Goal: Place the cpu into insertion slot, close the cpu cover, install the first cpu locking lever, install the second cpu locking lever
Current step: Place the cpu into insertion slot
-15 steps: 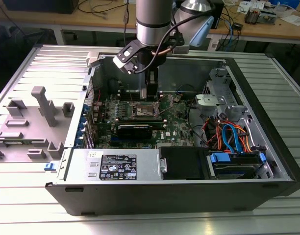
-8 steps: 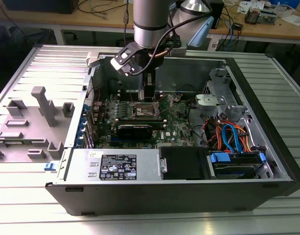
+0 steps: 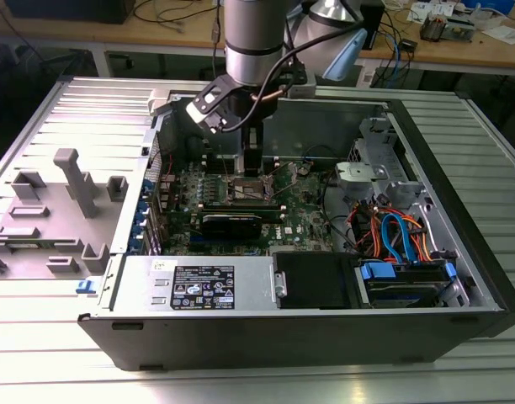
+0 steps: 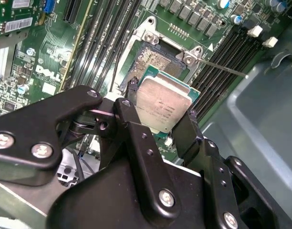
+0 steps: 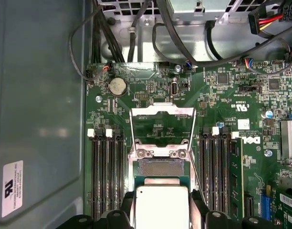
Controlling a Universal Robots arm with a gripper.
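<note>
1. Two fingers [image 4: 136, 138] of the jaws are shut on the cpu [image 4: 164, 106]. They pinch it by opposite edges with the grey top up, and nothing else is in their hold.
2. The cpu hangs just above the slot [image 5: 161, 167] and, as far as I can judge, apart from it. In both wrist views it hides the slot's nearer part, and it is not seated.
3. I take the step in hand to be setting the chip down. Its edges should run parallel with the slot's silver rim, and it should be held level so it drops straight in, not corner first.
4. Do not slide it over the contact field. Any sideways correction is safest made while the chip is clear of the field.
5. A thin wire lever [image 4: 222, 67] juts out beside the slot, near one finger. The descent should miss it.
6. Beyond the slot the cover [image 5: 161, 112] is swung open, so the way down from above is free.
7. Memory slots [image 5: 105, 176] flank the slot on both sides, so the fingers have little room to spread.
8. In the exterior view the arm [image 3: 253, 38] stands upright over the board [image 3: 308, 210] inside the open case [image 3: 459, 210].
</note>
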